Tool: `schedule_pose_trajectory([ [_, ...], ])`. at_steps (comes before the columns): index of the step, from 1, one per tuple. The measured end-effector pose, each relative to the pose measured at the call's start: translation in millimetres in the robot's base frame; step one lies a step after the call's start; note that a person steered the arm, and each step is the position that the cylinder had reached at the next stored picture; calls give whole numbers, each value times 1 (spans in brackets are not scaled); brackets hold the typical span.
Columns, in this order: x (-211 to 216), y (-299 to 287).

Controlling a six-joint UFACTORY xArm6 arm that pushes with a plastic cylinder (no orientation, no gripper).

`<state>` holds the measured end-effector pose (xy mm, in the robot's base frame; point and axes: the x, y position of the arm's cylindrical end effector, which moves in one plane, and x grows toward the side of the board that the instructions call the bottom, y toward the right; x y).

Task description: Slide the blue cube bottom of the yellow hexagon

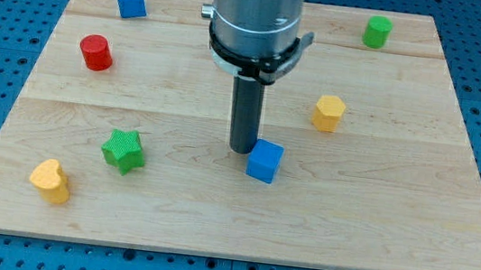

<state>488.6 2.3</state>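
Observation:
The blue cube (264, 161) lies near the middle of the wooden board (376, 223). The yellow hexagon (327, 112) sits up and to the right of it, about a block's width of bare wood between them. My tip (240, 149) is on the board just left of the blue cube, touching or almost touching its upper left edge. The rod rises from there to the grey arm body at the view's top.
A blue house-shaped block (131, 2) is at the top left, a red cylinder (96, 52) below it. A green star (122, 151) and a yellow heart (51, 180) are at the lower left. A green cylinder (378, 31) is at the top right.

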Motion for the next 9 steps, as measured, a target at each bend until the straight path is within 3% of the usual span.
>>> schedule_pose_trajectory([
  [1,1,-40],
  [2,14,-39],
  [4,20,44],
  [9,23,59],
])
